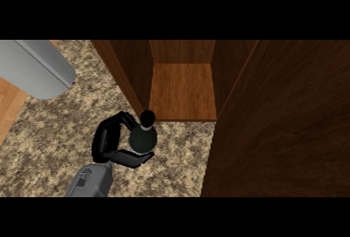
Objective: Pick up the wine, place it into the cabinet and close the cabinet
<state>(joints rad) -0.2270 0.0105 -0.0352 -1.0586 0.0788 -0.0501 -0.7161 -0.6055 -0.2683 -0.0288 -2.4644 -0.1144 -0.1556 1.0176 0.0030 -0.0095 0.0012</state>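
Wine [144, 136], a dark bottle, stands on the speckled desk [54, 139] just in front of the open cabinet [183, 90], with the left hand [113, 139] curled round it, maybe lifting it a little.

A speckled granite counter [48, 139] in beige and brown spreads across the lower left. A large, smooth grey cylinder-like form [34, 67] leans in over it from the upper left corner, its rounded end toward the middle. Along the far left edge runs a strip of light wood [10, 104].
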